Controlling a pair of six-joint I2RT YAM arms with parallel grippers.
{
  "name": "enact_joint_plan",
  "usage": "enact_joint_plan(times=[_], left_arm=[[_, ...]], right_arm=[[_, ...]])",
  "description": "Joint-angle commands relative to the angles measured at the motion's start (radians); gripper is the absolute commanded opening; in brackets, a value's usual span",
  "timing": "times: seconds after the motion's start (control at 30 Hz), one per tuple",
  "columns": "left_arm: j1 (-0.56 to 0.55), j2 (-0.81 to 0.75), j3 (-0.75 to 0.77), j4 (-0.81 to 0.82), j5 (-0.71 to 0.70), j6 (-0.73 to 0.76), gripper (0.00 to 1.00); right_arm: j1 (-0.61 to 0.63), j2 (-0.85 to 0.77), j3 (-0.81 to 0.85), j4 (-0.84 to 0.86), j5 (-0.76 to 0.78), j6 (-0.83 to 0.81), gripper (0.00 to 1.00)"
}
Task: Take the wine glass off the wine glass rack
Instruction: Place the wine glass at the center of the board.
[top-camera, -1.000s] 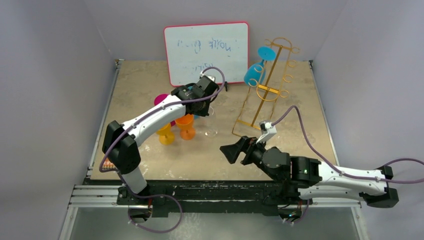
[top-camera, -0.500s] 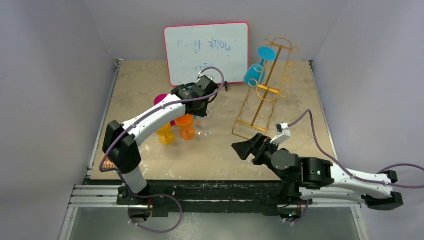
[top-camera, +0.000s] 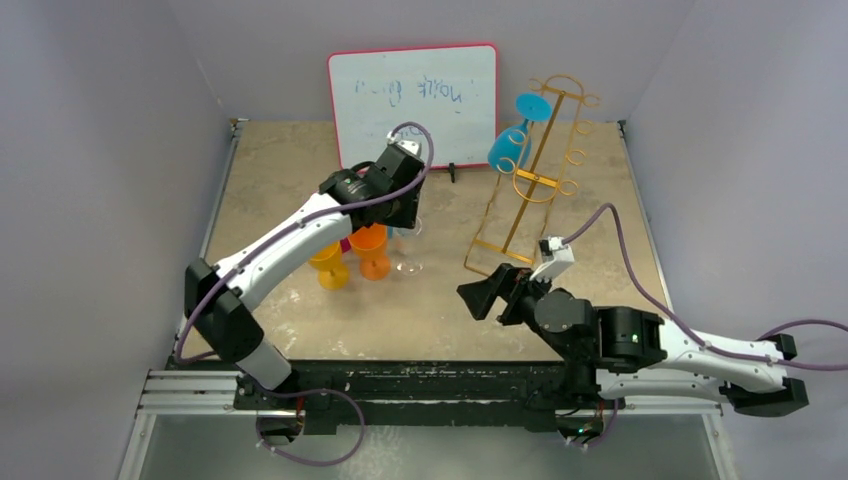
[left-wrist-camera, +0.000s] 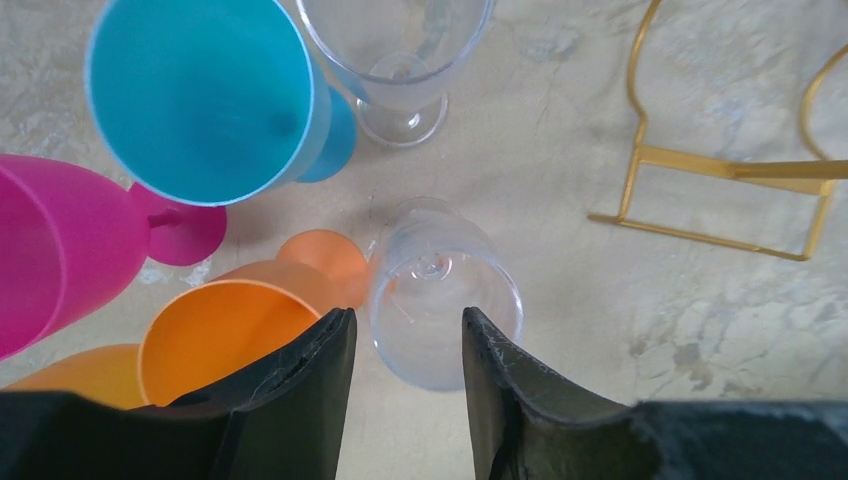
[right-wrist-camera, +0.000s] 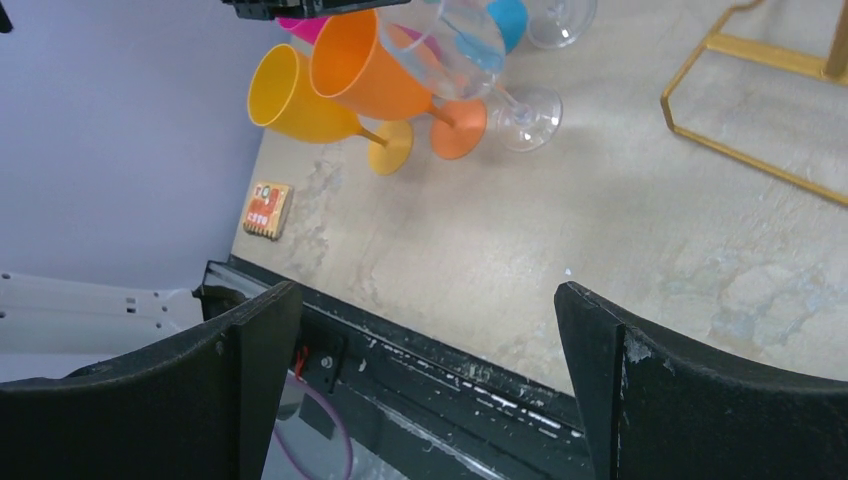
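Note:
The gold wire wine glass rack (top-camera: 535, 180) stands at the back right, and its base also shows in the left wrist view (left-wrist-camera: 720, 170). A blue wine glass (top-camera: 508, 146) hangs upside down on the rack's left hooks. A clear wine glass (top-camera: 408, 255) (left-wrist-camera: 440, 300) stands upright on the table. My left gripper (top-camera: 405, 215) (left-wrist-camera: 405, 318) hovers above its bowl, jaws apart and off the glass. My right gripper (top-camera: 480, 295) (right-wrist-camera: 425, 300) is wide open and empty near the front, short of the rack's base (right-wrist-camera: 750, 90).
Beside the clear glass stand an orange glass (left-wrist-camera: 230, 330), a yellow one (right-wrist-camera: 300, 100), a pink one (left-wrist-camera: 60, 240), a blue one (left-wrist-camera: 210, 100) and a second clear one (left-wrist-camera: 400, 60). A red-framed whiteboard (top-camera: 412, 105) leans at the back. A small card (right-wrist-camera: 267, 210) lies front left.
My left gripper has opened, let go of the clear glass and lifted away from it. My right gripper shifted slightly right, staying wide open.

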Motion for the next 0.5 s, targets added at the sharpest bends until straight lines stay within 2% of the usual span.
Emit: enact_joint_plan(times=[0.0,0.1,0.2,0.27,0.33,0.4,0.47], left_arm=[[-0.002,-0.137,-0.006,0.071,-0.021,-0.043,0.44],[-0.002,-0.229,-0.054,0.12,-0.065,-0.071,0.46],[-0.002,-0.316,-0.107,0.151,-0.15,-0.103,0.52],[-0.002,-0.367,-0.143,0.159,-0.198,-0.126,0.53],[-0.002,-0.416,-0.177,0.159,-0.233,-0.149,0.55],[-0.002,-0.469,-0.204,0.155,-0.259,-0.167,0.6],[-0.002,-0.524,-0.235,0.16,-0.258,-0.161,0.68]], right_arm=[[0.002,-0.02,0.046,0.155,-0.032,-0.262,1.0],[0.003,0.027,0.116,0.252,-0.117,-0.451,1.0],[0.002,0.191,0.288,0.184,-0.137,-0.543,1.0],[0.002,0.319,0.426,0.133,-0.113,-0.614,1.0],[-0.006,0.432,0.562,0.059,-0.01,-0.628,1.0],[-0.069,0.512,0.671,0.054,0.025,-0.691,0.99],[-0.191,0.566,0.754,0.075,-0.024,-0.754,0.99]])
